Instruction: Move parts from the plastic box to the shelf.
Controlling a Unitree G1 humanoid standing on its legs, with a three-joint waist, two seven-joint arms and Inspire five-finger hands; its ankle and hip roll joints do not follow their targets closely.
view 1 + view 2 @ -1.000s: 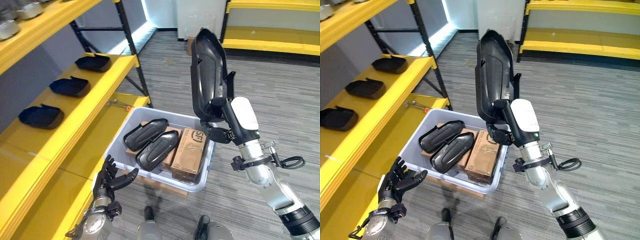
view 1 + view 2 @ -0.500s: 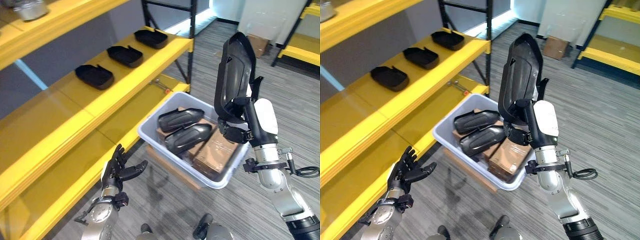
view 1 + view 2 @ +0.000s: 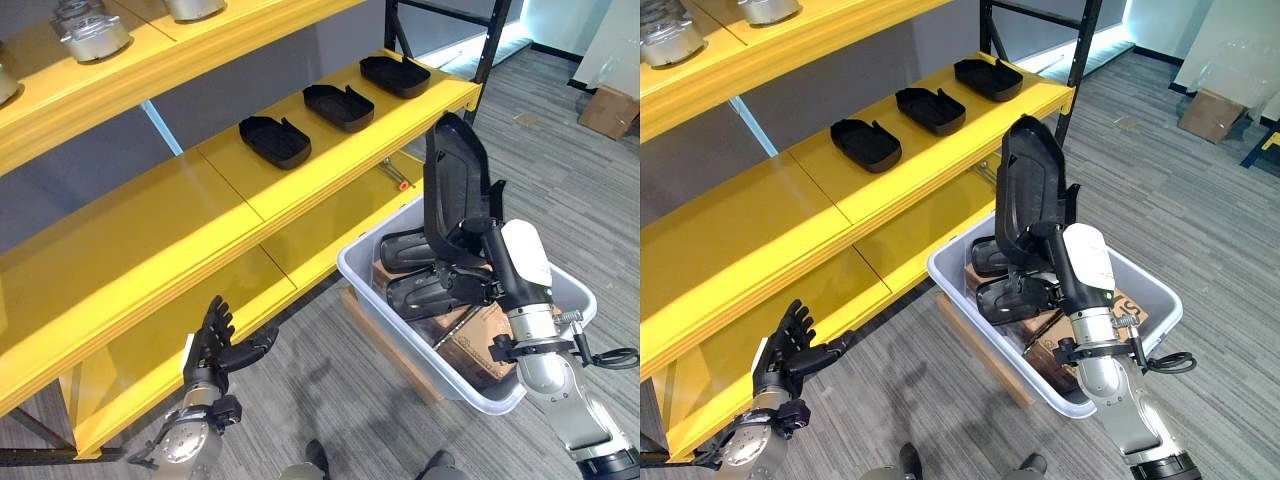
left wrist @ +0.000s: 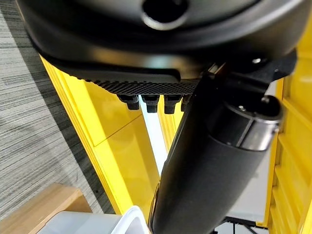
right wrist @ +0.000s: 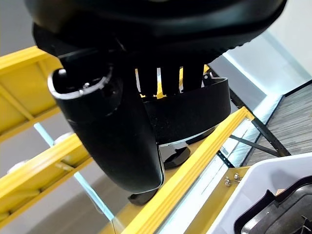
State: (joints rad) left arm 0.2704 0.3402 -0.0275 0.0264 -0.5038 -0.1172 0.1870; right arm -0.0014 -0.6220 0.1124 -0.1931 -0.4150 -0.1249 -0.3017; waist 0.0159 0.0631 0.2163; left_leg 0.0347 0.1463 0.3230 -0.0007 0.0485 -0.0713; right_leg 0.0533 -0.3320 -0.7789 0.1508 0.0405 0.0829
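My right hand [image 3: 487, 250] is shut on a long black plastic part [image 3: 455, 190] and holds it upright above the grey plastic box [image 3: 395, 322]. In the right wrist view its fingers curl round the part [image 5: 185, 109]. Two more black parts [image 3: 430, 292] lie in the box on cardboard cartons [image 3: 485, 335]. The yellow shelf [image 3: 150, 230] runs along the left, and its middle level carries three black parts [image 3: 274, 140]. My left hand [image 3: 215, 345] hangs low by the bottom shelf's front edge, open with its fingers spread.
Metal parts [image 3: 92, 32] stand on the top shelf. The box rests on a wooden board [image 3: 385, 345] on grey carpet, close to the shelf's black upright [image 3: 480, 75]. A cardboard carton [image 3: 610, 108] sits on the floor at the far right.
The whole view has swung left toward the shelf, so the camera moved. My right hand still holds the black part upright, and my left hand stays open and low.
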